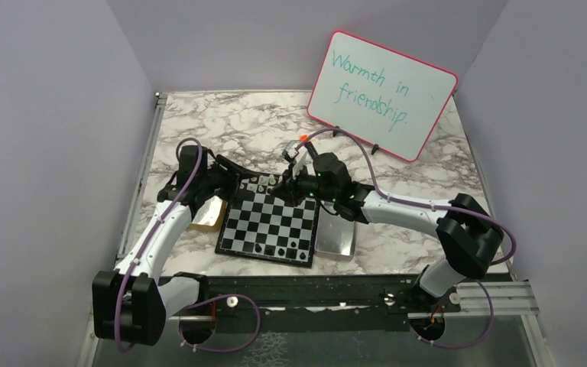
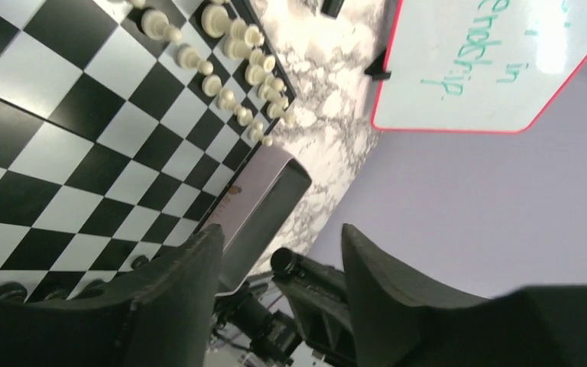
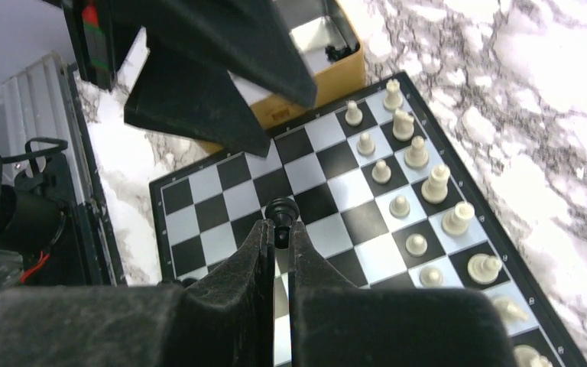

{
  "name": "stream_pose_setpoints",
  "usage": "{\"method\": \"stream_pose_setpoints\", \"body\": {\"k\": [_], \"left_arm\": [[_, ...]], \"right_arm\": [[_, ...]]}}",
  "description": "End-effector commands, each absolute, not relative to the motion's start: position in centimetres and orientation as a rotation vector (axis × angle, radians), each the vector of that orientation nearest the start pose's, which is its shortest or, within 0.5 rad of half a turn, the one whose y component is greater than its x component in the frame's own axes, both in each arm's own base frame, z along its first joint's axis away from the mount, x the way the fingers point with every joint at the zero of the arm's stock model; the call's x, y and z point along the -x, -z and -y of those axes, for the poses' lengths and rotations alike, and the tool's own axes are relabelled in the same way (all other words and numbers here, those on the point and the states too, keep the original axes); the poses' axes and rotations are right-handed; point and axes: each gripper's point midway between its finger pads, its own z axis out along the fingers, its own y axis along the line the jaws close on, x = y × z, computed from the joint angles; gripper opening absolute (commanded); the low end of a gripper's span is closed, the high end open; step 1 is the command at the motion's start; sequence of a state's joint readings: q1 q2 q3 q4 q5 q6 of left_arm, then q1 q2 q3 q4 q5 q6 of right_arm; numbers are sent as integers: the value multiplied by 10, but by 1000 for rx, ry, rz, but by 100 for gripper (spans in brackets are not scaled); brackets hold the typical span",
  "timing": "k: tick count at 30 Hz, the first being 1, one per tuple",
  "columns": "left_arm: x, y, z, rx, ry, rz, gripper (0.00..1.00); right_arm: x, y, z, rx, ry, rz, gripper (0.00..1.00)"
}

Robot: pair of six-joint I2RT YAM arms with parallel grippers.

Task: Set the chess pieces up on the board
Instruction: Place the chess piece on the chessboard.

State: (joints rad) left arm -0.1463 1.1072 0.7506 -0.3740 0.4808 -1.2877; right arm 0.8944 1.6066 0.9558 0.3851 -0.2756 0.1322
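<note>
The gold tray (image 1: pixel 212 218) sat just beside the board's (image 1: pixel 271 222) left edge, with a small dark thing (image 3: pixel 341 52) inside. The left gripper (image 2: pixel 281 233) hung by the board's far-left corner, jaws apart and empty. Pale chess pieces (image 3: pixel 416 153) lined the board's far side. The right gripper (image 3: pixel 278 229) pinched a black piece (image 3: pixel 281 208) above the board. The silver tray (image 1: pixel 335 241) sat just beside the board's right edge.

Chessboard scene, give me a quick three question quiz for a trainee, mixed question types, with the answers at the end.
1. True or false: the left gripper is shut on something.
2. What does the right gripper pinch? A) a black chess piece B) a pale one C) nothing
3. Fill in: the white pieces stand in ___ rows along one edge of the board.
Key: 1 false, its fingers stand apart and empty; 2 A; 3 two.
</note>
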Motion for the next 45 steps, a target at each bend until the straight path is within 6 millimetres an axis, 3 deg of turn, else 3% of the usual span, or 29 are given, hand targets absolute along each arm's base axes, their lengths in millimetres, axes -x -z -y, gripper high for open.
{"method": "stream_pose_setpoints", "body": {"k": [1,10,18,21,24,28,33,45], "left_arm": [[-304,-181,145,1103,1080,-2221,64],[-353,-171,99,878,667,-2212,73],[-383,-189,34,682,275,-2133,82],[-382,-200,12,635,146,-2092,87],[-376,-217,4,603,97,-2039,99],[-367,-231,-5,569,58,-1961,99],[-356,-231,-22,566,-49,-1935,99],[-336,-237,-57,727,-255,-1883,99]], "right_arm": [[-253,-173,-394,877,-930,-1870,1],[-221,-148,-372,856,-871,-2284,1],[-194,-133,-366,911,-734,-2466,1],[-187,-122,-367,943,-673,-2530,1],[-180,-110,-369,977,-612,-2585,1],[-176,-93,-371,1021,-514,-2651,1],[-176,-82,-377,1039,-437,-2684,1],[-174,-60,-378,1063,-382,-2757,4]]}}
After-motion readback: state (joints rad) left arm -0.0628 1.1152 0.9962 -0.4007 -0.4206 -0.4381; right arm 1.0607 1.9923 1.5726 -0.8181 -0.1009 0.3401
